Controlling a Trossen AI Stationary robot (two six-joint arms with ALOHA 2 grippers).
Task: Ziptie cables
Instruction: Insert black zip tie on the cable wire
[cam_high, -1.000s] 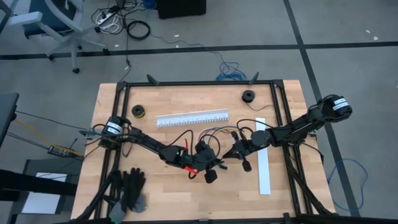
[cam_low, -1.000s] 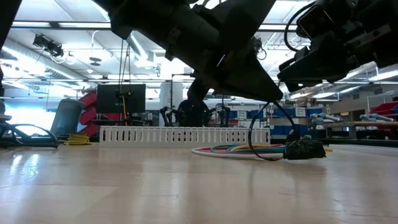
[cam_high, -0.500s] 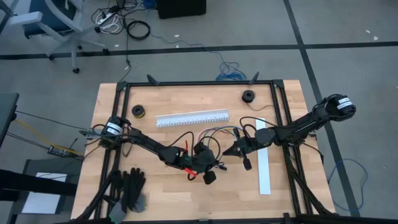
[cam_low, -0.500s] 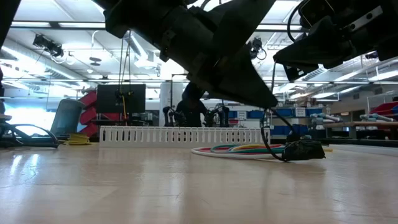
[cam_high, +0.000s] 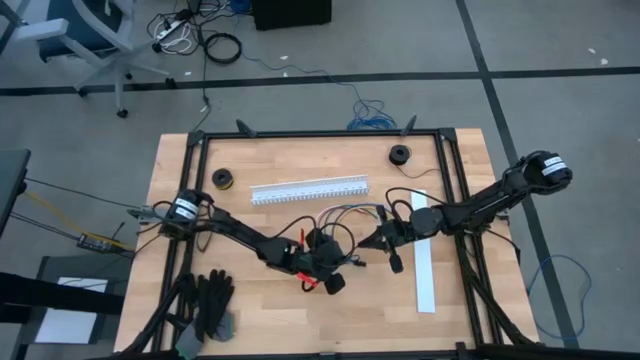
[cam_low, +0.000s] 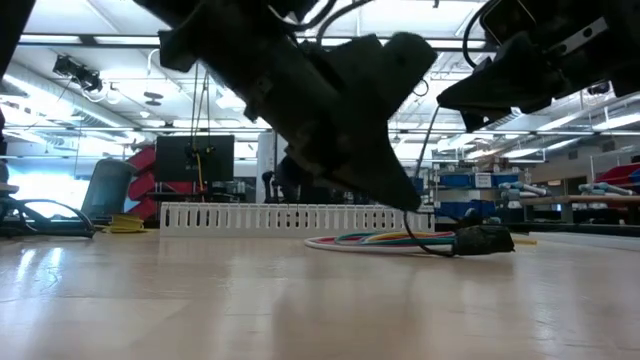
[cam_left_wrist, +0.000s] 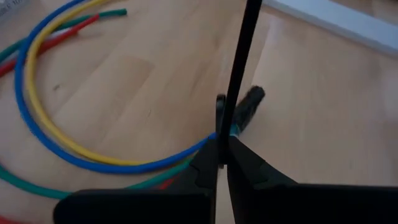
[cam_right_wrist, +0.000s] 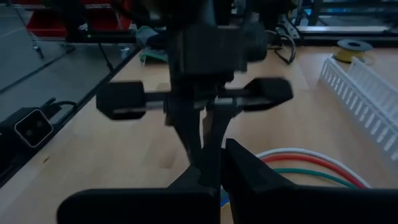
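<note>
Cables (cam_high: 345, 212) lie still on the worktop (cam_high: 270, 165) while left pincer (cam_high: 335, 268), clamped on a thin black strap (cam_left_wrist: 239, 74), has moved down; right pincer (cam_high: 372, 242) shut, so tightening looks underway.

In the high view, the left gripper (cam_high: 333, 262) is covering part of the cables (cam_high: 345, 212), and the thin strap it pinches is too small to identify there. In the left wrist view, the picture's edge is cutting off the cable loops, and the small dark plug (cam_left_wrist: 249, 106) is appearing blurred. In the low view, both arms are running out of frame at the top.
</note>
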